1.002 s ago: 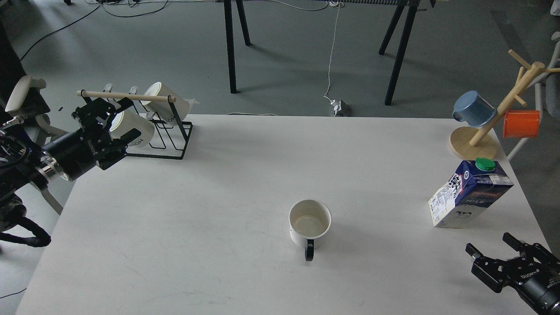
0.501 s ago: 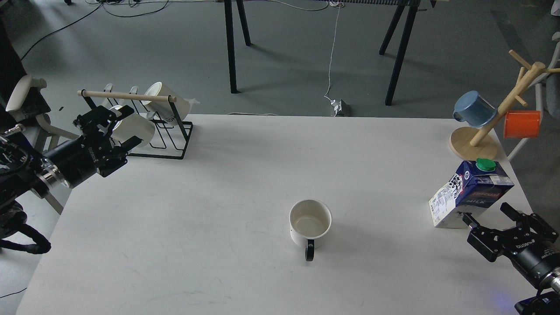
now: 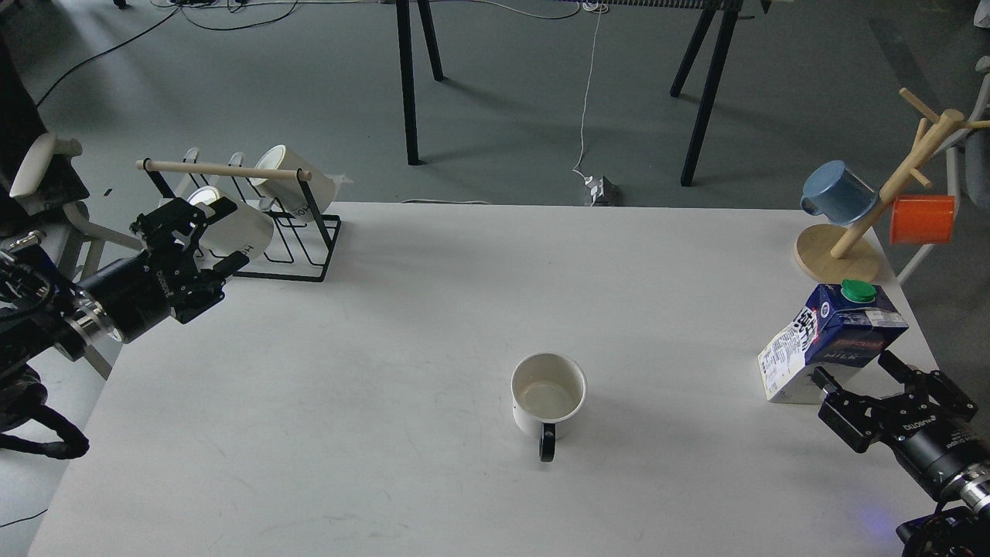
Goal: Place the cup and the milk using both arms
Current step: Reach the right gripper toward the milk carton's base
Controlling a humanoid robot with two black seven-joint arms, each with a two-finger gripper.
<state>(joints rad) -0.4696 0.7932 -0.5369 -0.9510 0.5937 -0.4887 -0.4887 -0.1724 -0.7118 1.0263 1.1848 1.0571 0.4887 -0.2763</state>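
The cup (image 3: 547,396), a squat white mug with a black loop handle facing the near edge, stands near the middle of the white table (image 3: 464,309). The milk (image 3: 827,340), a dark blue and white carton with a green cap, stands at the right. My right gripper (image 3: 857,370) is open, just in front of the carton's near side, its fingers reaching either side of the lower corner without gripping. My left gripper (image 3: 224,234) is open and empty at the far left, in front of the wire rack, far from the cup.
A black wire rack (image 3: 263,224) with white lettered mugs stands at the back left. A wooden mug tree (image 3: 874,201) with a blue cup (image 3: 837,193) and an orange cup (image 3: 920,219) stands at the back right, behind the carton.
My right gripper has moved up from the table's near right corner to the carton. My left gripper has barely moved and is still at the rack.
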